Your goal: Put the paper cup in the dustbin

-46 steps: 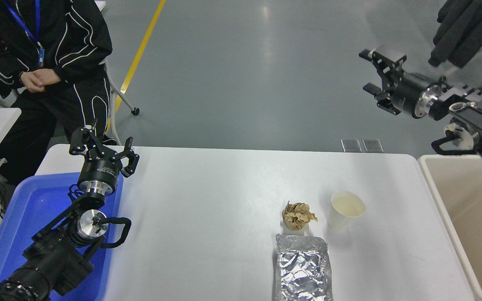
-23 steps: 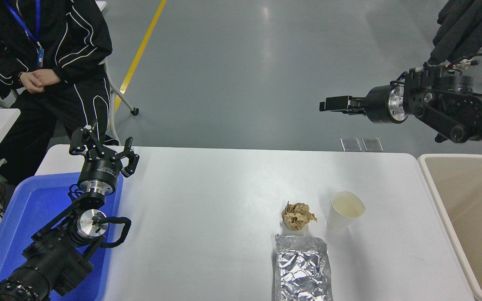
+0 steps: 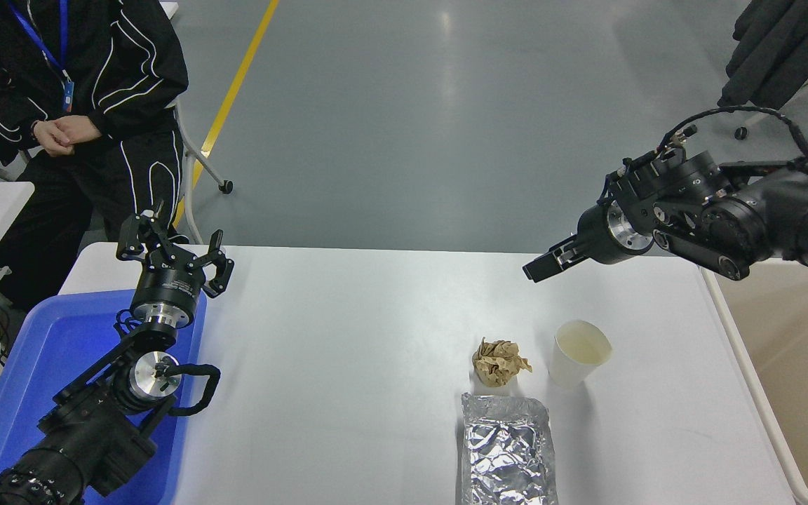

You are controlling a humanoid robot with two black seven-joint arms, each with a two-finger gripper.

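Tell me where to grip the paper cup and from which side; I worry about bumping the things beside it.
Probably grip the paper cup across its wall just below the open rim, coming from above and behind. It stands upright, the paper ball is close on one side, and the right gripper is already up there.

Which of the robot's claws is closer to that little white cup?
Right. The right gripper hangs above and behind the paper cup; the left gripper sits far across the table over the blue tray.

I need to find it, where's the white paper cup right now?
The small white tapered paper cup stands upright on the white table's right half, just right of the crumpled brown paper ball.
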